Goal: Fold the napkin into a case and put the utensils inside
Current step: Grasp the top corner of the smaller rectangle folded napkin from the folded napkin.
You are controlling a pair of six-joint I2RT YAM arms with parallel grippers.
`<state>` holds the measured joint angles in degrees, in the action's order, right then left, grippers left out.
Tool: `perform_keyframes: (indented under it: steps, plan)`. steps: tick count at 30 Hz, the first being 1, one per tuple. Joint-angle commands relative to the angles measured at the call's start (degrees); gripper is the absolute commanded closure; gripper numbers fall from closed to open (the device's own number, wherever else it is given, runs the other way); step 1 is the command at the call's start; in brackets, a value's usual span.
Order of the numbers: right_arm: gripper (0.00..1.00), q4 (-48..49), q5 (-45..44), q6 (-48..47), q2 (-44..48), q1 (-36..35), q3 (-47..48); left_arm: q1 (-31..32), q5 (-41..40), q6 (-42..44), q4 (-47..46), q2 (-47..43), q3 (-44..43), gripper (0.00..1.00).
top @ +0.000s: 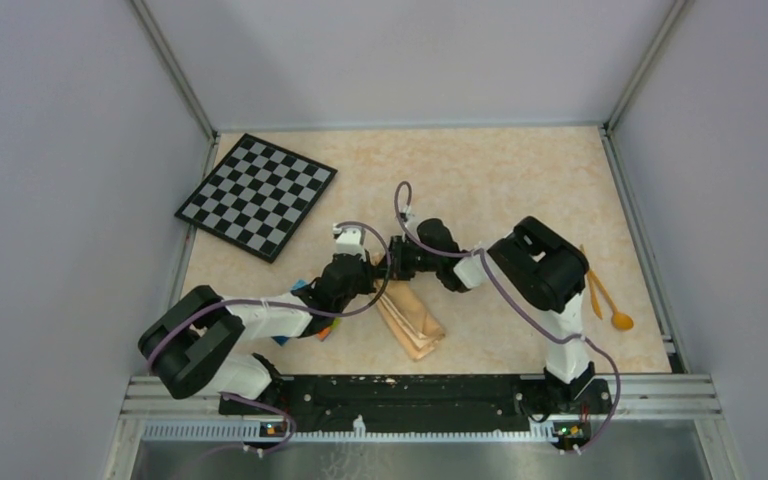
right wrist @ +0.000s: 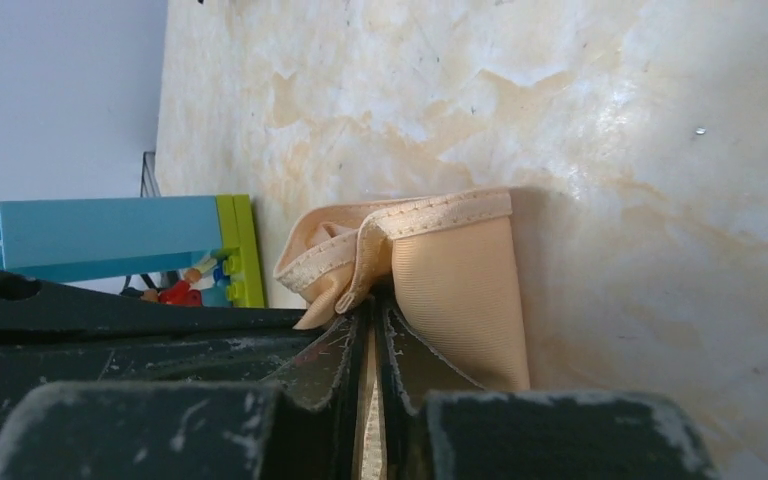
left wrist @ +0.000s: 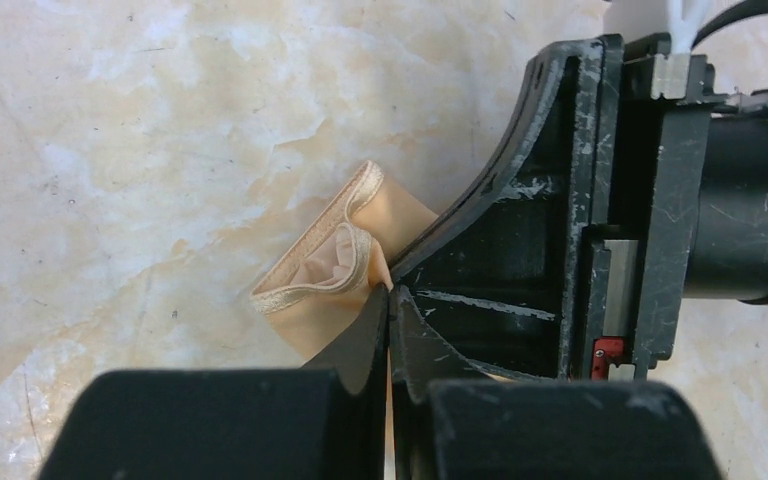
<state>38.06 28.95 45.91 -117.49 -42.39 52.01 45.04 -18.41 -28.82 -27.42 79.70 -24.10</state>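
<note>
Scuffed left pincer and right pincer clench the soft, hem-stitched peach napkin.

Left arm reaches forward and to the right from its base, elbow low, wrist angled down. Left gripper: jaws pressed together, pinching an edge of the napkin. Right arm is bent sharply, its elbow raised above its base and its forearm running left toward centre. Right gripper: jaws also closed tight, with a thin fold of the napkin between them. The two grippers meet tip to tip, coming in at an angle to each other. The right one's finger sits just beside the left's tips.
</note>
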Motion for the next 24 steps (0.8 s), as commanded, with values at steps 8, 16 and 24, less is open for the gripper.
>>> perform_keyframes:
  steps: [8, 16, 24]
  plan:
    - [0.69, -8.14, 1.99, -6.02, 14.64, 3.62, -5.31, -0.21, -2.64, -0.93, -4.71, -2.98, 2.0, 1.0]
    - [0.78, -9.28, 3.03, -7.3, 12.13, 5.27, -1.49, -0.19, -1.69, 0.46, -4.65, -3.61, 2.04, 1.0]
    - [0.81, -8.22, 0.85, -7.67, 5.2, 4.33, 2.98, -0.21, -0.91, 1.63, -6.4, -2.56, 1.65, 1.0]
